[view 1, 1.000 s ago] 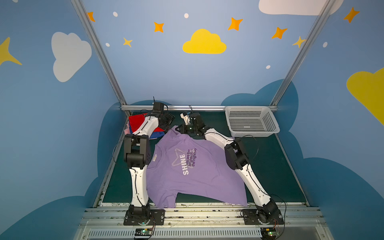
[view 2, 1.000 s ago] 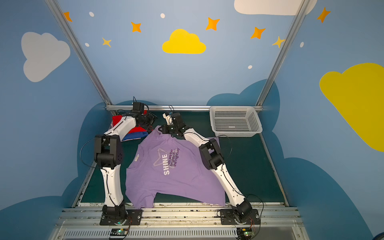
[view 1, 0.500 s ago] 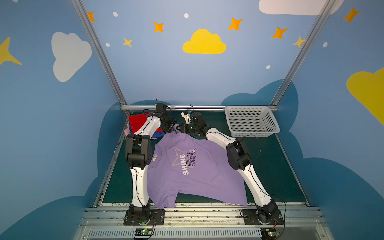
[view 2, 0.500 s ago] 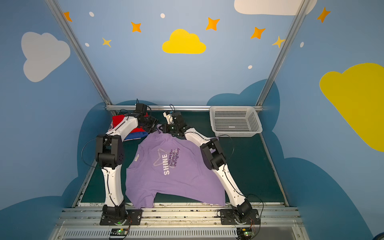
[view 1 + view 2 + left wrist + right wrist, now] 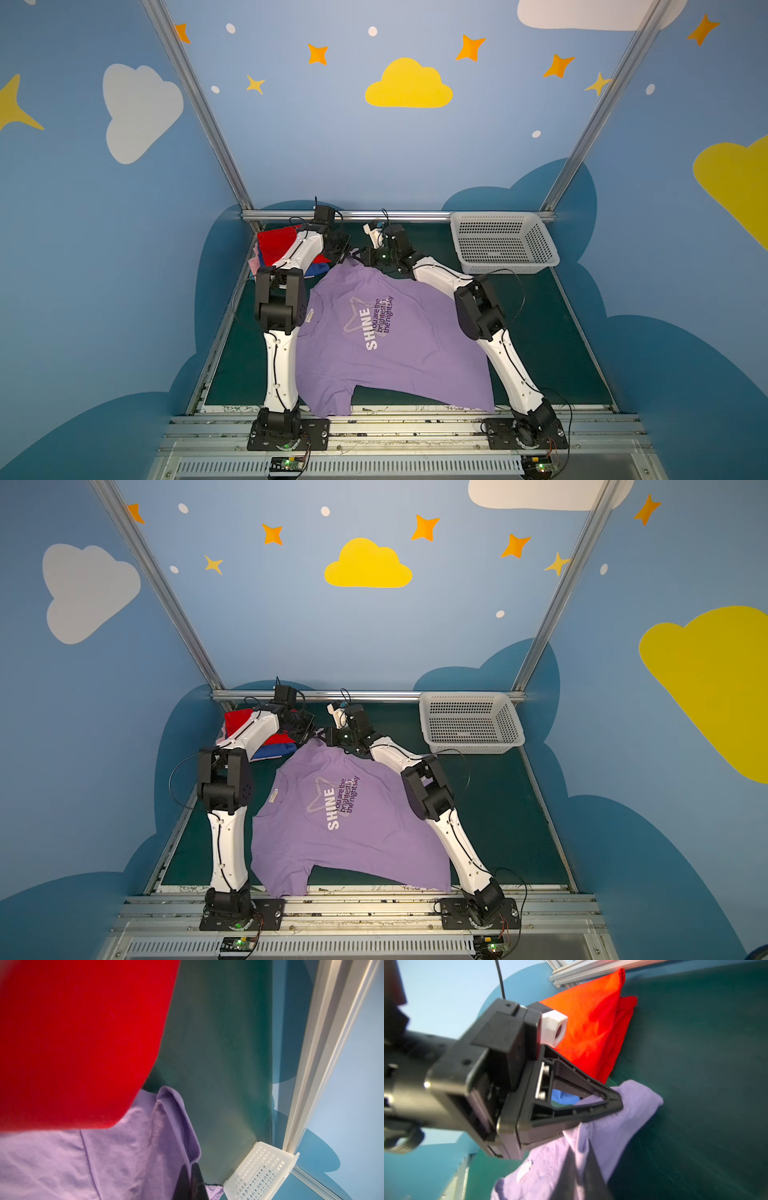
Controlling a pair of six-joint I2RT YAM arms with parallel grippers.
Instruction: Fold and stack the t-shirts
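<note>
**Status.** The lavender purple cloth t-shirt (image 5: 395, 332) lies spread, print side up, on the dark green tabletop (image 5: 540, 332), collar to the left. Its far sleeve is raised just beside the folded stack. There the red cloth t-shirt (image 5: 276, 245) lies on top, the royal blue cloth t-shirt (image 5: 316, 271) lies beneath it, and an edge of the pink cloth t-shirt (image 5: 254, 262) shows at the side. The white perforated plastic basket (image 5: 540, 249) stands well apart, in the far right corner.

**Hands.** The left hand (image 5: 614, 1105) is clamped on the end of that sleeve, with cloth pinched between its closed jaws. The right hand (image 5: 362, 254) is at the same sleeve. Its fingers are blurred, so it cannot be told whether they are apart or gripping.

**Step in hand (judged).** The sleeve is passing to the left hand before being folded inward.

1. Check that the left hand holds the sleeve end securely, not only a thin edge of it.
2. Clear the right hand fully off the cloth before the left hand moves.
3. Carry the sleeve low and inward over the print, away from the stack, so that the red cloth t-shirt is not dragged.
4. Lay the sleeve flat, with the crease in line with the shirt's side.
</note>
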